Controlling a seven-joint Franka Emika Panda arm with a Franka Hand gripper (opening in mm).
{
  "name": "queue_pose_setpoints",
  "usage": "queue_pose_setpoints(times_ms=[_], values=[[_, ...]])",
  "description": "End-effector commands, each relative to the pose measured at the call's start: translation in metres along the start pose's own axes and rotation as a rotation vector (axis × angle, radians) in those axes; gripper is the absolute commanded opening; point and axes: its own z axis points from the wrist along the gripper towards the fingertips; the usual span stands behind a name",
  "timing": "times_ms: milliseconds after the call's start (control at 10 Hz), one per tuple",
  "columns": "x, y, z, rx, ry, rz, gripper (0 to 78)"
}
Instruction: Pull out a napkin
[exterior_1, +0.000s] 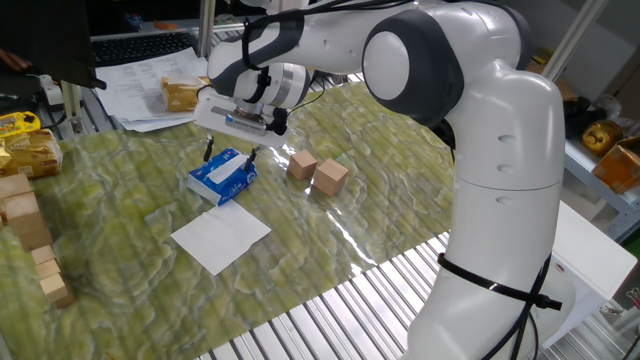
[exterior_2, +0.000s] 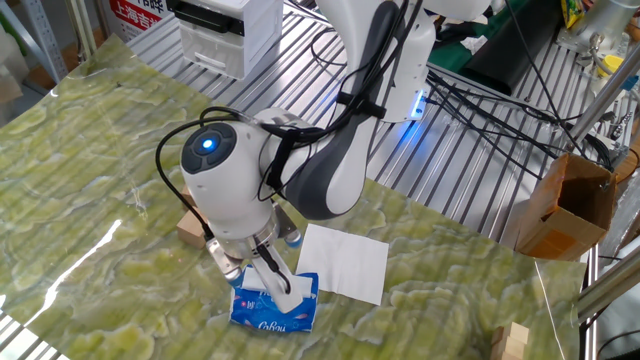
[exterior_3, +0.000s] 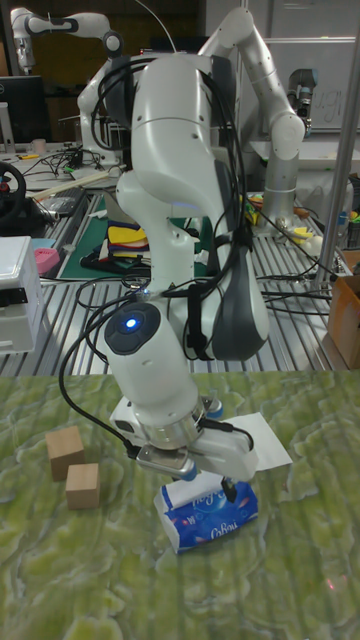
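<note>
A blue-and-white tissue pack (exterior_1: 222, 175) lies on the green mat, seen also in the other fixed view (exterior_2: 275, 308) and the tall view (exterior_3: 208, 512). A long, broad white strip of the napkin (exterior_2: 297, 291) shows across the pack's top. My gripper (exterior_1: 231, 153) hangs just over the pack, open, with one dark finger on each side of the pack's top. It reaches down to the slot (exterior_2: 263, 281), and in the tall view (exterior_3: 200, 488) the hand hides only part of the white strip. Nothing is held between the fingers.
A flat white square sheet (exterior_1: 220, 237) lies next to the pack. Two wooden blocks (exterior_1: 302, 165) (exterior_1: 331, 177) stand right of the pack. More blocks (exterior_1: 30, 235) line the left edge. Papers and a yellow packet (exterior_1: 180, 95) lie at the back.
</note>
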Motion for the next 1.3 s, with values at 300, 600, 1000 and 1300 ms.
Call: queue_pose_setpoints(times_ms=[300,600,1000,1300], values=[[-0.0001,0.0005,-0.0035,-0.002,-0.001,-0.002,1.3],[-0.0001,0.0005,-0.0035,-0.002,-0.001,-0.002,1.3],[-0.0001,0.0005,-0.0035,-0.002,-0.001,-0.002,1.3],[-0.0001,0.0005,-0.0035,-0.002,-0.001,-0.002,1.3]])
